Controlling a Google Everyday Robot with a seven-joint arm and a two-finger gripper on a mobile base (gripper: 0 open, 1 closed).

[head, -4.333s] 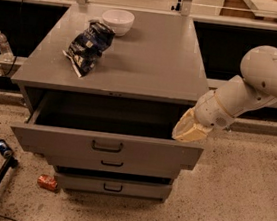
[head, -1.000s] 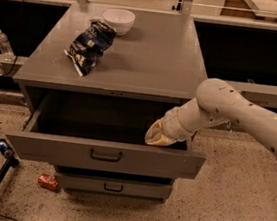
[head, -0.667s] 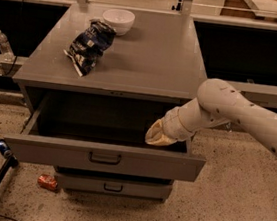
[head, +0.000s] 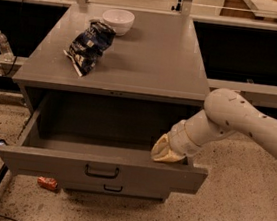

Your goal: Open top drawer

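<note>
Top drawer stands well out below the counter's front edge, with my gripper inside its right end.

The top drawer (head: 46, 160) is a wide grey sheet-metal box with a tall flat front, a small dark bracket handle (head: 102, 171) at centre and a deep bare tray, and it juts forward past the front edge of the counter (head: 155, 59). The gripper (head: 166, 150), a cream rounded tip on a pale arm, sits just behind the front panel below the front right corner; it is pressed together. I judge the pull still under way. I would draw slowly, square to the front edge, so the off-centre load does not skew the tray. On the smooth matte top, a crinkled dark snack bag (head: 88, 46) lies toward the left edge, with a round white bowl (head: 118, 20) by the back edge.
</note>
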